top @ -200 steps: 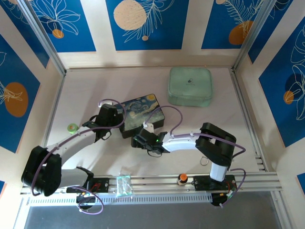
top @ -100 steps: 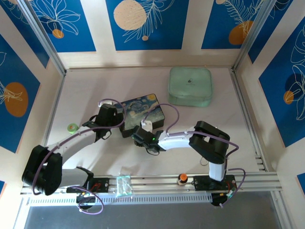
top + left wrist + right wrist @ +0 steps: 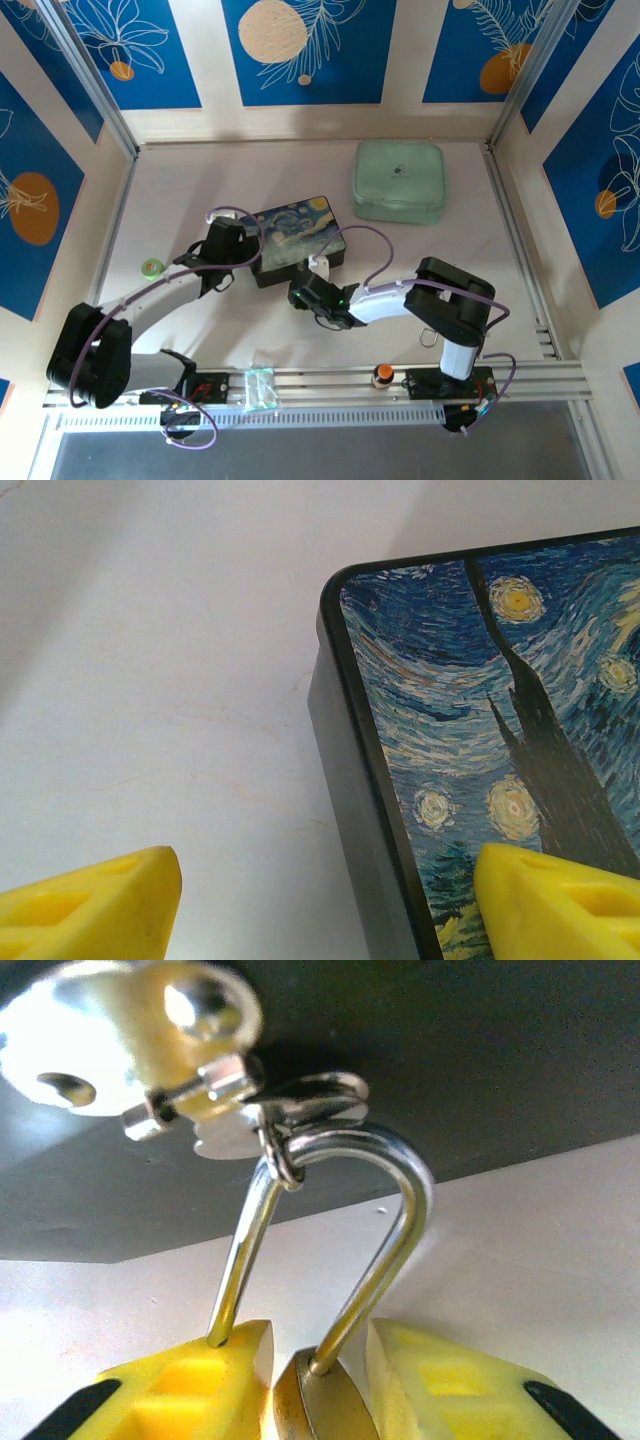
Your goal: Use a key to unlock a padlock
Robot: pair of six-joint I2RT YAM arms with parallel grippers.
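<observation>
Padlock (image 3: 312, 1408): hanging by its shackle (image 3: 400, 1195) from the hasp (image 3: 300, 1100) on the near side of the box (image 3: 450, 710), with your right gripper (image 3: 318, 1365) clamping its brass body.
Change: you're easing that gripper slightly back from the box wall, after nosing in half a second ago. You're probably tautening the shackle, and I judge the lock not yet opened.
Left gripper (image 3: 325, 880): jaws standing apart, straddling the box's left corner.
Room: bare table (image 3: 150, 630) is lying open nearer than the box, while the box wall is crowding your right fingers.

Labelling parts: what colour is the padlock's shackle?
The shackle is shiny silver; right wrist view shows it best.
</observation>
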